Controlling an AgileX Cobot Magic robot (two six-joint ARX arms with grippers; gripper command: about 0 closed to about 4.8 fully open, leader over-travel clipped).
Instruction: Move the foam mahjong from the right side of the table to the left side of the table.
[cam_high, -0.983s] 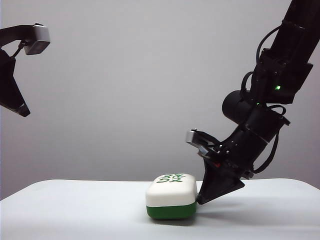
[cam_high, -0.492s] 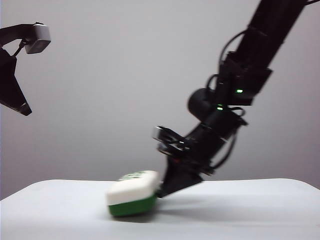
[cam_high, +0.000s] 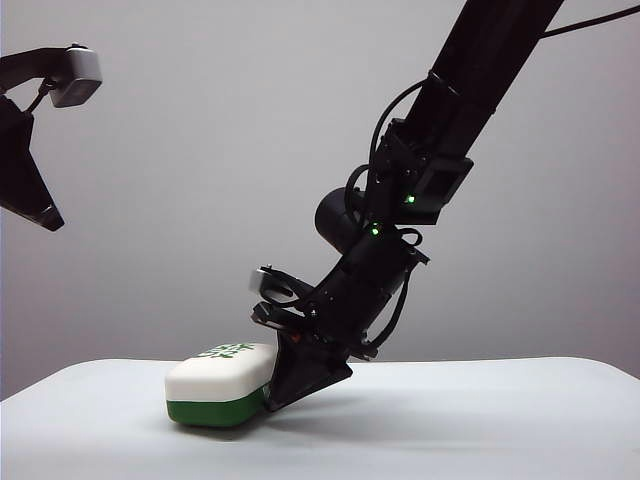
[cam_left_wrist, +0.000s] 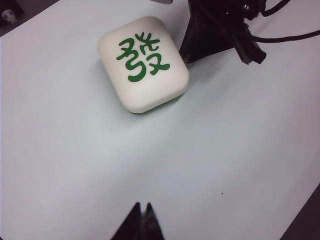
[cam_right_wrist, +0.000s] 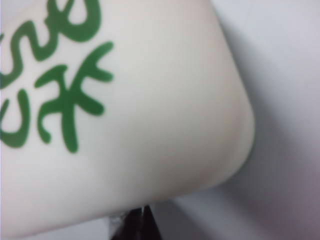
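Observation:
The foam mahjong (cam_high: 218, 385) lies flat on the white table (cam_high: 470, 430), left of the middle, its white layer over a dark green base and green characters on top. It also shows in the left wrist view (cam_left_wrist: 142, 62) and fills the right wrist view (cam_right_wrist: 125, 110). My right gripper (cam_high: 270, 404) is shut, its tips pressed against the tile's right side at table level (cam_right_wrist: 144, 212). It grips nothing. My left gripper (cam_high: 45, 222) hangs high at the far left, shut and empty (cam_left_wrist: 142, 206).
The right arm (cam_high: 420, 200) slants down from the upper right across the middle of the table. The table's left edge (cam_high: 20, 395) lies a short way beyond the tile.
My right gripper has swept leftward along the table, pushing the foam mahjong from right of centre to left of centre. The left arm has stayed still.

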